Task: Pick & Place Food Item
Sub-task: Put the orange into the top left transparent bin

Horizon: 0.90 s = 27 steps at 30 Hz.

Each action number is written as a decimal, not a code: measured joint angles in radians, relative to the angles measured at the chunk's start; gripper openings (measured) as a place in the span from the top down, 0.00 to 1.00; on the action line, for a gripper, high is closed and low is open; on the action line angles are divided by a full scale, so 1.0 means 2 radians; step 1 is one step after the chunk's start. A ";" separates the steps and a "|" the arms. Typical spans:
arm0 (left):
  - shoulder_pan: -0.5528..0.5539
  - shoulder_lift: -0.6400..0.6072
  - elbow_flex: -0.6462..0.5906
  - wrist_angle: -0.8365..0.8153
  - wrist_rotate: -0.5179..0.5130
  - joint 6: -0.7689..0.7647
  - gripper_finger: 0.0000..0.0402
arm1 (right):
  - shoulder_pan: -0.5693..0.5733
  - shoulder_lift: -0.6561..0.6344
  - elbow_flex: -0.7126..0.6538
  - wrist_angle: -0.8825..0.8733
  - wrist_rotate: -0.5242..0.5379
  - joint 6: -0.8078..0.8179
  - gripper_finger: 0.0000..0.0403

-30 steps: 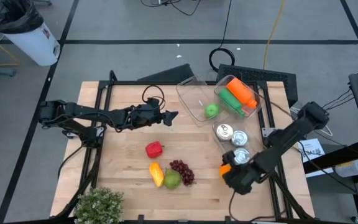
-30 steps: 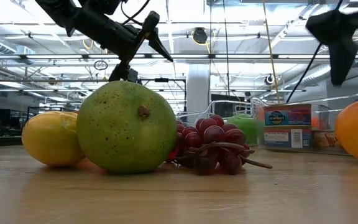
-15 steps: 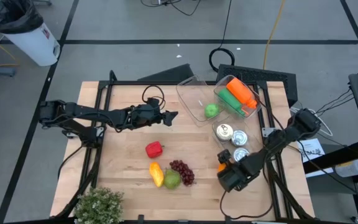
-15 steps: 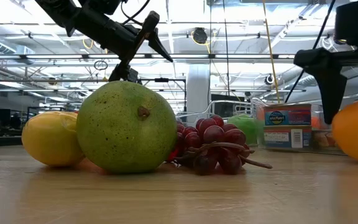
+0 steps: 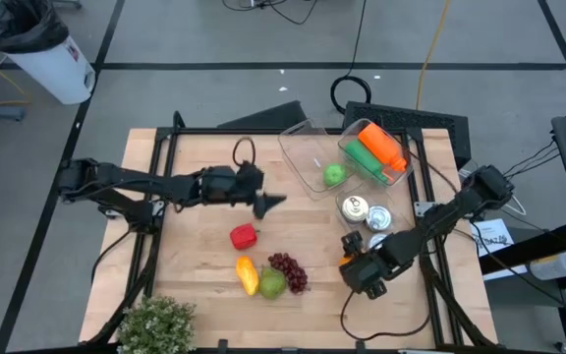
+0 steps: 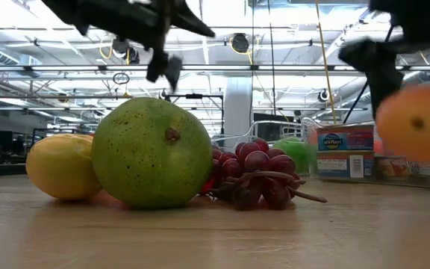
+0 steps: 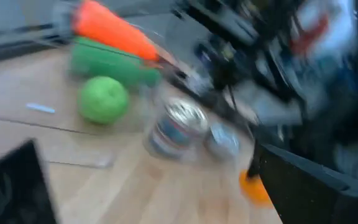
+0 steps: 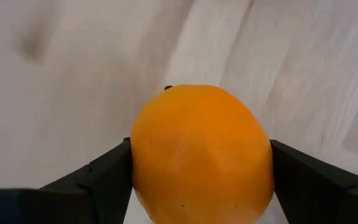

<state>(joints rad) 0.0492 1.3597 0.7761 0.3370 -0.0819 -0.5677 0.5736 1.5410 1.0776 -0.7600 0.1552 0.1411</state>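
Observation:
An orange sits between the fingers of my right gripper, near the table's right side in front of the cans. My right gripper is shut on the orange. My left gripper hangs open over the middle of the table, a little beyond a red pepper, with nothing between its fingers. A yellow fruit, a green fruit and red grapes lie together on the wood. A clear bin at the far right holds a green apple. My right gripper pinches the orange by its two opposite sides between its two fingers. The fingers slant down onto it from above. In the low view the orange hangs a little clear of the table.
Three cans stand just beyond my right gripper. A second clear bin holds an orange bottle and a green one. A potted plant stands at the near left corner. Bare wood lies between the fruit and the cans.
My right gripper has moved toward the table's left, come down around the orange and taken hold of it; the orange has risen off the wood and shifted left with it. My left gripper has rolled about its own axis and drifted a little toward the near edge.

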 joint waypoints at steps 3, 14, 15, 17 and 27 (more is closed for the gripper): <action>-0.027 -0.028 0.000 -0.050 0.000 0.076 0.19 | -0.007 -0.024 0.002 0.019 -0.002 0.011 0.24; -0.117 -0.153 -0.053 -0.136 -0.114 0.158 0.17 | -0.098 -0.103 0.002 0.120 -0.001 -0.016 0.24; -0.126 -0.165 -0.076 -0.117 -0.119 0.162 0.17 | -0.110 -0.106 0.002 0.130 -0.002 -0.023 0.24; -0.139 -0.186 -0.121 -0.064 -0.120 0.179 0.17 | -0.137 -0.110 0.002 0.145 -0.015 -0.035 0.23; -0.189 -0.324 -0.321 0.109 -0.100 0.243 0.17 | -0.282 -0.111 0.003 0.224 -0.066 -0.086 0.24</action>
<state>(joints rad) -0.3280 0.7126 0.1351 0.5549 -0.2818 -0.0815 0.0096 1.3186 1.0836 -0.3118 0.0235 -0.0304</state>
